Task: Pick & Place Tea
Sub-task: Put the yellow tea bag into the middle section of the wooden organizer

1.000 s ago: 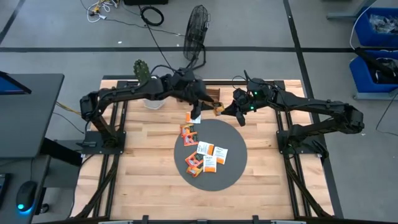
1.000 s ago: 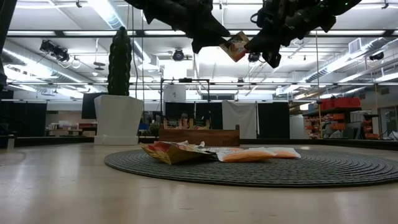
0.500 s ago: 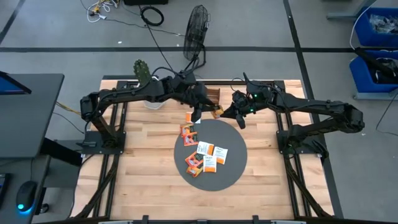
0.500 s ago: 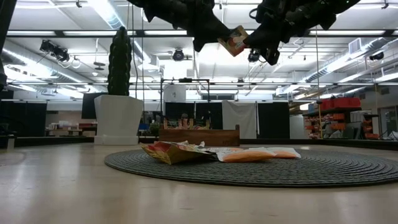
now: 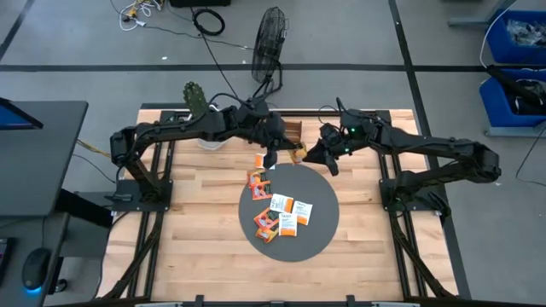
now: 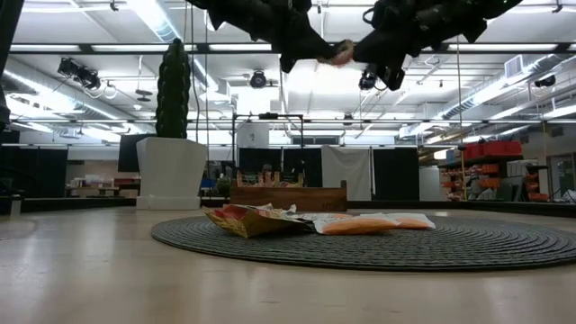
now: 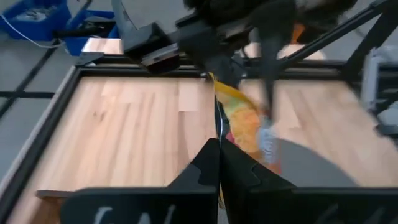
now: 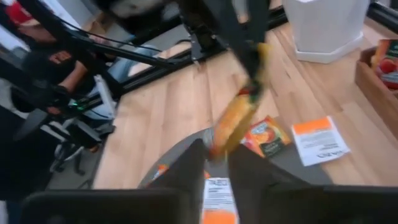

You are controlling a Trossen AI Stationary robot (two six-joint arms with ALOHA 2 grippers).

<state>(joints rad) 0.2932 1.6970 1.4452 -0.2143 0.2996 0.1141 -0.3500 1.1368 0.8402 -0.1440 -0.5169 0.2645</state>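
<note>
High above the far edge of the grey disc (image 5: 316,230), one orange tea sachet (image 6: 340,52) hangs between my two grippers. My left gripper (image 5: 273,157) comes from the left and is shut on it. My right gripper (image 8: 215,163) comes from the right. Its fingers stand slightly apart, one on each side of the sachet's other end (image 8: 217,148). Several more tea sachets (image 5: 281,213) lie flat on the disc, and others (image 5: 259,162) lie on the wood at its far left rim. My left gripper pinches one end of the sachet (image 7: 219,132) between its two fingers, coming roughly level from the table's left. The sachet sticks out past the fingertips toward the right gripper and is lifted clear of everything. Whether my right gripper touches the sachet's other end, I cannot tell.
A brown wooden tray (image 5: 292,130) stands at the table's far edge behind the grippers. A white pot with a cactus (image 6: 171,171) stands at the far left. Bare wood lies on the near side and to the left of the disc.
My left gripper has taken hold of the sachet that my right gripper held up. The sachet has risen a little and turned from face-on to nearly edge-on in the low view. Both arms have stayed almost in place.
</note>
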